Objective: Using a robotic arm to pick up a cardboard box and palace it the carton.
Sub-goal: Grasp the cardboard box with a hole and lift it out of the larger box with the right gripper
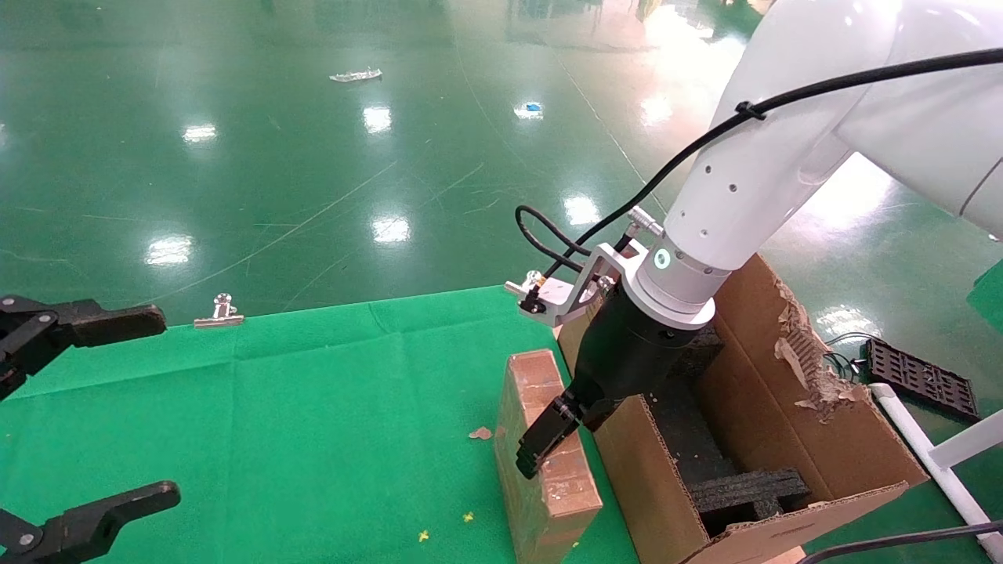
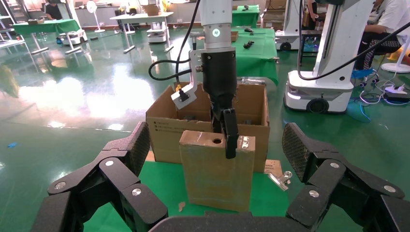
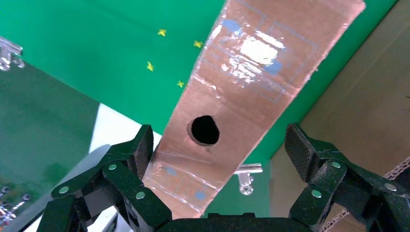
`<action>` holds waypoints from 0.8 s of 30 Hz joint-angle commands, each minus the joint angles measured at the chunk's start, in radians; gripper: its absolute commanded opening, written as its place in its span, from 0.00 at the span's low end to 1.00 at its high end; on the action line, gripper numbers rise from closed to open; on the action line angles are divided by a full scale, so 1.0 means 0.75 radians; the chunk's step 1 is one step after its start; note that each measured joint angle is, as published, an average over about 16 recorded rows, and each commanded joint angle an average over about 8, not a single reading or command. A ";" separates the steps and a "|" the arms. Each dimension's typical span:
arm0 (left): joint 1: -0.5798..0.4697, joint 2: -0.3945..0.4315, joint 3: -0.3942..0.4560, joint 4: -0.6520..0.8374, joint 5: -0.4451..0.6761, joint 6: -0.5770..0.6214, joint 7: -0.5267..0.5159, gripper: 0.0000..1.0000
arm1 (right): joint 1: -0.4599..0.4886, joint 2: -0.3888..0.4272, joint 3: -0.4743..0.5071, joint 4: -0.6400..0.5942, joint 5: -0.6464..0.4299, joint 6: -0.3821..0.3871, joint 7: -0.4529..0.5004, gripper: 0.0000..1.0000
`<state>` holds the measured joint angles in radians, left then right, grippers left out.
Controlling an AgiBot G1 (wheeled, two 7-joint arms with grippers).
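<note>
The small brown cardboard box [image 1: 521, 478] stands upright on the green table cloth, just left of the large carton [image 1: 650, 486]. The carton holds black foam inserts [image 1: 748, 489]. The white robotic arm [image 1: 752, 180] reaches down from the right. My right gripper [image 1: 552, 442] is open and straddles the box's top edge. One finger hangs over the box's left face; the other is hidden behind the box. In the right wrist view the box's taped top [image 3: 241, 87], with a round hole, lies between the fingers [image 3: 302, 150]. My left gripper [image 1: 161, 406] is open and parked at the left.
A metal binder clip [image 1: 221, 312] grips the table's far edge, and another [image 2: 279, 180] lies by the carton. A cardboard scrap [image 1: 480, 432] lies left of the box. A black grid tray [image 1: 921, 380] and white pipe sit on the floor at right.
</note>
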<state>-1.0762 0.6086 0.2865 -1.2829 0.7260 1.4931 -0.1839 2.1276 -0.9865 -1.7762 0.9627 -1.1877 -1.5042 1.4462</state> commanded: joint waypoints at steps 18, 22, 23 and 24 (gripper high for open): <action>0.000 -0.001 0.002 0.000 -0.001 -0.001 0.001 0.00 | 0.002 0.021 -0.030 0.110 -0.058 0.028 0.068 0.00; 0.000 -0.001 0.002 0.000 -0.001 -0.001 0.001 0.00 | 0.000 0.025 -0.033 0.121 -0.062 0.031 0.071 0.00; 0.000 -0.001 0.002 0.000 -0.001 -0.001 0.001 0.00 | 0.000 0.026 -0.033 0.123 -0.063 0.032 0.071 0.00; 0.000 -0.001 0.002 0.000 -0.002 -0.001 0.001 0.00 | 0.001 0.028 -0.033 0.125 -0.064 0.034 0.070 0.00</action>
<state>-1.0766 0.6079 0.2882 -1.2829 0.7248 1.4924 -0.1830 2.1294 -0.9640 -1.7990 1.0552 -1.2355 -1.4773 1.4948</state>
